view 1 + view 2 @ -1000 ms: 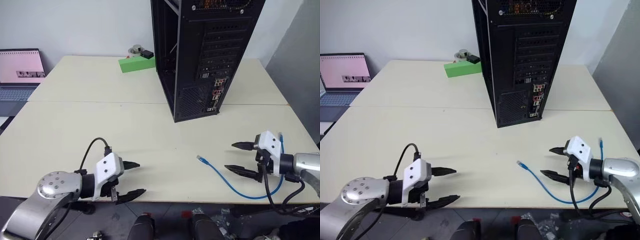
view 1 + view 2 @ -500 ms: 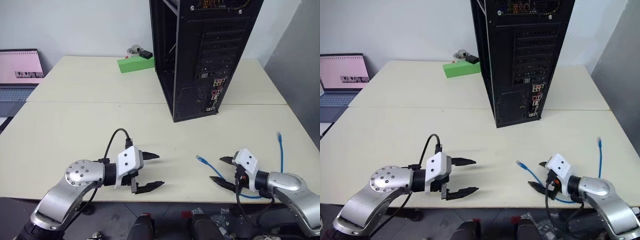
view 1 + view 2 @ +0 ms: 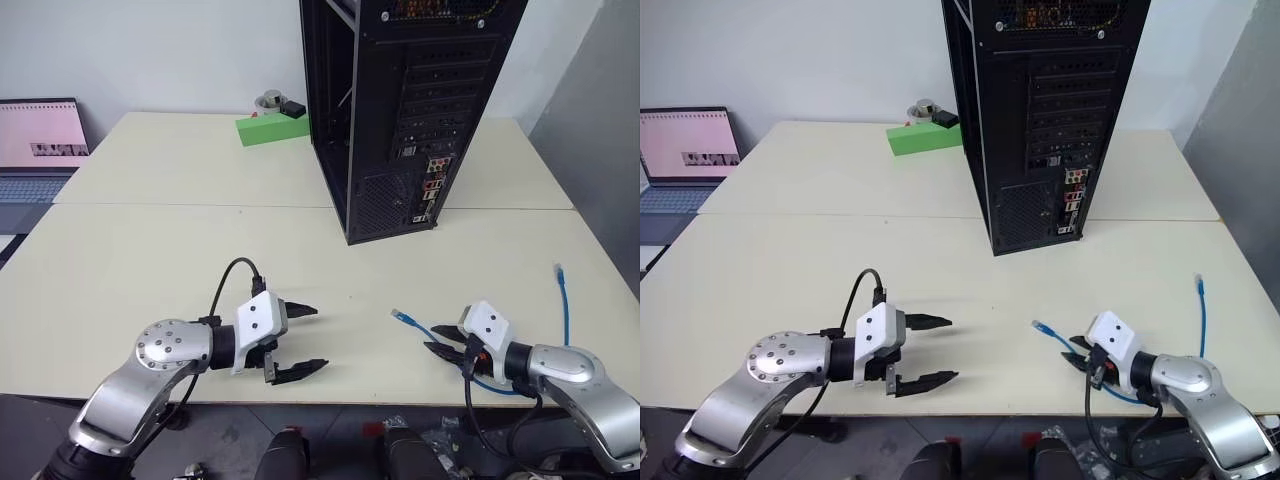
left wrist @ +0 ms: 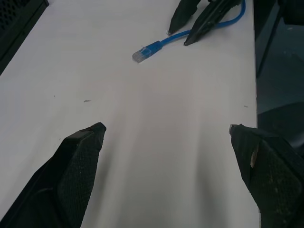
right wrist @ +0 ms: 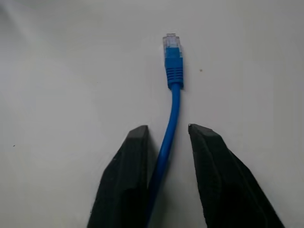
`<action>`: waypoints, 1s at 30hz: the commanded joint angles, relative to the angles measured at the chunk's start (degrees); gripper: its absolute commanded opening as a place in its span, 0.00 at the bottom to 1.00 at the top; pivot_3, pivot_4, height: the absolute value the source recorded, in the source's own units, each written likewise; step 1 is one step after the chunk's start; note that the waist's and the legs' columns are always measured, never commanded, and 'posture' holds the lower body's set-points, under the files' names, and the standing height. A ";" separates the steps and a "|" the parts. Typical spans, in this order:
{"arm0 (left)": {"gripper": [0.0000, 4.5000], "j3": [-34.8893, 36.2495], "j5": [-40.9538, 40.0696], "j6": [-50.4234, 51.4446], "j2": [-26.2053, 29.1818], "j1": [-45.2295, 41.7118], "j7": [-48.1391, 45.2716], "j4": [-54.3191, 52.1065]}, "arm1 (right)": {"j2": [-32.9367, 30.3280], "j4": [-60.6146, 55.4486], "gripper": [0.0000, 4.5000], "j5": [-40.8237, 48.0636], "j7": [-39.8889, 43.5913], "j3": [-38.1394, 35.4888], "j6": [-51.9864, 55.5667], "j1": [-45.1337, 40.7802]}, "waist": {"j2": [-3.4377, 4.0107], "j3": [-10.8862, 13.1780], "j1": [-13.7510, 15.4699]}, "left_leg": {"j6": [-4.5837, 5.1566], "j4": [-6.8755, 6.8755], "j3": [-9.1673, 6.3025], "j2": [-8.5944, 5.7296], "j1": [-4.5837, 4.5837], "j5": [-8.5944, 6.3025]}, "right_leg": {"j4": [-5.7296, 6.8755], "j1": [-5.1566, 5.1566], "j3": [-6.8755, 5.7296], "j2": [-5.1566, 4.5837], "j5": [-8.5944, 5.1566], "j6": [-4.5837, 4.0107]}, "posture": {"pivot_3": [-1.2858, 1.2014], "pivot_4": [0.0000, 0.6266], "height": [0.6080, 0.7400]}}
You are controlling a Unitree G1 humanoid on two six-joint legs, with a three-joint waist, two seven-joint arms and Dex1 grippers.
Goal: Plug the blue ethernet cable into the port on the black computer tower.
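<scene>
Blue ethernet cable (image 5: 170, 124) between right gripper's (image 5: 167, 135) narrowed fingers (image 5: 130, 156).

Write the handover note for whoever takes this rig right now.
Right gripper: fingers narrowed around the blue ethernet cable just behind its plug; firm grip unconfirmed.
Left gripper: open, empty, over the table.
Cable lies on the table's near right part, its other end farther right.
Black computer tower stands at the back, rear panel facing the robot.
Done: nothing plugged.
Left: secure the plug, lift, insert into the port.
</scene>
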 commanded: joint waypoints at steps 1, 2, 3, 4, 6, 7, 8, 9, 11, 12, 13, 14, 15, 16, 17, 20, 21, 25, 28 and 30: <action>1.00 -1.81 3.19 -3.19 -0.40 -2.25 0.14 1.73 | -0.99 -2.35 0.08 -0.75 1.07 0.60 -0.43 -1.65 | 0.00 0.00 0.00 | 0.00 0.00 0.01 0.00 0.00 0.00 | 0.00 0.00 0.01 0.00 0.00 0.00 | 0.52 0.24 1.00; 1.00 -2.23 3.72 -3.67 -0.71 -2.80 0.12 2.43 | -1.06 -2.56 0.06 -0.56 1.47 0.69 -0.28 -2.31 | 0.00 0.00 0.00 | 0.00 0.00 0.00 0.00 0.00 0.00 | 0.01 0.00 0.00 0.00 0.00 0.00 | 0.52 0.24 1.00; 1.00 -2.50 3.93 -3.90 -1.12 -3.43 0.09 3.16 | -1.03 -2.74 0.01 -0.24 1.85 0.76 0.04 -3.21 | 0.00 0.00 0.00 | 0.00 0.00 0.00 -0.01 0.00 0.00 | 0.01 0.00 0.01 0.00 0.00 0.00 | 0.52 0.24 1.00; 1.00 -2.73 4.01 -4.05 -1.60 -4.02 0.03 3.84 | -1.00 -2.96 0.01 0.13 2.26 0.83 0.39 -4.12 | 0.00 0.00 -0.01 | 0.00 0.00 0.00 -0.01 0.00 0.00 | 0.01 -0.01 0.01 0.00 0.00 0.00 | 0.52 0.24 1.00; 1.00 -3.28 3.91 -4.29 -3.00 -5.57 -0.30 5.80 | -0.54 -3.37 0.01 1.68 3.44 1.22 1.91 -6.76 | 0.00 0.00 -0.02 | 0.00 0.01 0.00 -0.01 0.00 0.00 | 0.01 0.00 0.01 0.00 0.01 0.00 | 0.52 0.24 1.00; 1.00 -4.07 4.59 -5.05 -3.79 -6.83 -0.67 7.47 | -0.17 -3.24 0.01 2.56 4.31 1.89 2.84 -8.73 | 0.00 0.00 -0.01 | 0.00 0.01 0.00 -0.01 0.00 0.00 | 0.02 0.00 0.00 0.00 0.01 0.00 | 0.52 0.24 1.00; 1.00 -4.62 5.13 -5.65 -4.30 -7.69 -0.95 8.66 | 0.08 -3.11 0.01 3.14 4.89 2.37 3.51 -10.07 | 0.00 0.00 -0.01 | 0.00 0.01 -0.01 -0.01 -0.01 0.00 | 0.02 -0.01 -0.01 0.00 0.01 0.00 | 0.52 0.24 1.00; 1.00 -5.07 5.38 -5.88 -4.77 -8.45 -1.13 9.58 | 0.03 -2.87 0.01 3.22 5.59 2.99 3.67 -11.12 | 0.00 0.00 -0.02 | 0.00 0.02 -0.01 -0.01 0.00 0.00 | 0.02 0.00 -0.01 0.00 0.01 0.00 | 0.52 0.24 1.00; 1.00 -5.63 5.18 -5.79 -5.84 -10.00 -1.52 11.33 | -0.14 -2.14 0.01 2.92 7.02 4.58 3.67 -13.23 | 0.00 0.00 0.00 | 0.00 0.02 -0.02 -0.01 -0.01 0.00 | 0.02 0.00 -0.02 0.00 0.01 0.00 | 0.52 0.24 1.00; 1.00 -6.00 5.20 -5.82 -6.31 -10.75 -1.78 12.15 | -0.26 -1.76 0.01 2.48 7.77 5.62 3.30 -14.36 | 0.00 0.00 0.02 | 0.00 0.02 -0.04 -0.01 -0.02 0.00 | 0.02 0.00 -0.04 0.00 0.01 0.00 | 0.52 0.24 1.00; 1.00 -6.37 5.25 -5.87 -6.71 -11.47 -2.19 12.96 | -0.20 -1.37 0.01 2.16 8.28 6.52 3.16 -15.49 | 0.00 0.00 0.02 | 0.00 0.03 -0.04 -0.03 -0.04 0.00 | 0.04 -0.01 -0.05 0.00 0.01 -0.01 | 0.52 0.24 1.00; 1.00 -6.83 5.41 -6.11 -7.10 -12.14 -2.60 13.66 | 0.00 -1.05 0.01 1.91 8.61 7.33 3.09 -16.61 | 0.00 0.00 0.02 | 0.00 0.03 -0.06 -0.03 -0.04 0.00 | 0.03 -0.01 -0.06 0.00 0.01 0.00 | 0.52 0.24 1.00; 1.00 -7.13 5.58 -6.27 -7.47 -12.65 -2.77 14.17 | 0.17 -0.83 0.01 1.83 8.86 7.90 3.06 -17.41 | 0.00 0.00 0.02 | 0.00 0.03 -0.05 -0.03 -0.04 0.00 | 0.03 -0.01 -0.06 0.00 0.01 0.00 | 0.52 0.24 1.00; 1.00 -7.32 5.63 -6.24 -8.01 -13.31 -2.74 14.77 | 0.40 -0.63 0.01 1.93 9.20 8.46 3.23 -18.20 | 0.00 0.00 -0.01 | 0.00 0.03 -0.06 -0.03 -0.04 0.00 | 0.04 -0.01 -0.06 -0.01 0.01 0.00 | 0.52 0.24 1.00; 1.00 -7.60 5.69 -6.17 -8.56 -14.04 -2.76 15.20 | 0.56 -0.48 0.01 2.01 9.57 9.08 3.37 -18.91 | 0.00 0.00 0.00 | 0.00 0.03 -0.06 -0.03 -0.03 0.00 | 0.04 -0.01 -0.06 -0.01 0.02 0.00 | 0.52 0.24 1.00; 1.00 -8.06 5.41 -5.85 -9.64 -15.25 -3.35 15.50 | 0.85 0.00 0.01 1.81 10.07 10.10 3.30 -19.92 | 0.00 0.00 -0.01 | 0.00 0.03 -0.07 -0.03 -0.04 0.00 | 0.04 -0.01 -0.08 0.00 0.02 0.00 | 0.52 0.24 1.00; 1.00 -8.14 5.27 -5.68 -9.86 -15.42 -3.56 15.44 | 0.93 0.19 0.01 1.71 10.09 10.25 3.21 -20.07 | 0.00 0.00 0.01 | 0.00 0.03 -0.07 -0.03 -0.04 0.00 | 0.04 -0.01 -0.08 0.00 0.02 0.00 | 0.52 0.24 1.00; 0.92 -8.57 4.87 -5.13 -10.12 -15.73 -4.48 15.24 | 1.26 0.55 0.00 1.28 10.21 11.00 2.75 -20.59 | 0.00 0.00 -0.04 | 0.00 0.03 -0.08 -0.03 -0.03 0.00 | 0.05 -0.01 -0.07 0.00 0.02 0.00 | 0.52 0.24 1.00; 0.81 -9.46 5.92 -5.22 -9.49 -15.87 -5.59 15.19 | 1.64 0.47 0.00 1.13 10.17 11.19 2.79 -20.83 | 0.00 0.00 -0.04 | 0.00 0.03 -0.09 -0.03 -0.03 0.00 | 0.06 -0.01 -0.08 0.00 0.02 0.00 | 0.52 0.24 1.00; 0.72 -9.83 6.75 -5.56 -9.17 -15.99 -5.76 15.22 | 1.77 0.39 0.00 1.12 10.19 11.23 2.88 -20.95 | 0.00 0.00 -0.02 | 0.00 0.03 -0.09 -0.03 -0.03 0.00 | 0.06 -0.01 -0.08 0.00 0.02 0.00 | 0.52 0.24 1.00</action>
